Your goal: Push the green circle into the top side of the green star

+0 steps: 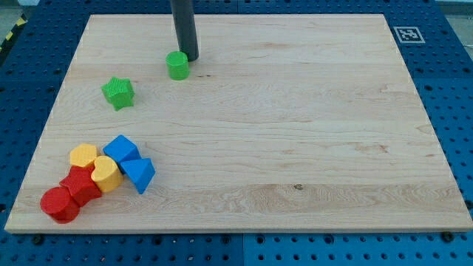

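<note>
A pale wooden board [295, 133] is lying on a blue perforated table [451, 74], with a black-and-white square marker [406, 34] sitting at the board's top right corner; no writing is readable. My tip [191, 58] is resting just to the upper right of the green circle [177, 65], apparently touching it. There are no jaws, only the rod. The green star [117, 92] is sitting to the lower left of the tip, apart from the circle. Far below the tip, at the view's bottom left, two yellow blocks [94, 165], two blue blocks [129, 162] and two red blocks [69, 196] are clustering together.
</note>
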Robot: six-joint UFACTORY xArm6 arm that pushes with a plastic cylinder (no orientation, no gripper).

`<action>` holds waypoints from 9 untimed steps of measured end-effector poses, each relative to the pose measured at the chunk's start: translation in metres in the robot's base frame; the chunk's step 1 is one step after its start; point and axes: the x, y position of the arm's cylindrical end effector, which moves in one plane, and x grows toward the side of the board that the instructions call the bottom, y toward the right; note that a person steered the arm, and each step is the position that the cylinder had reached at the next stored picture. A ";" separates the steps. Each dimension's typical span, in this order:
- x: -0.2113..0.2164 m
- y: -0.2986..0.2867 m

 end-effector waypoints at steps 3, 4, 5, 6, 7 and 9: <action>0.030 0.022; 0.064 0.020; 0.078 -0.019; 0.057 -0.035; 0.041 -0.020; 0.033 -0.067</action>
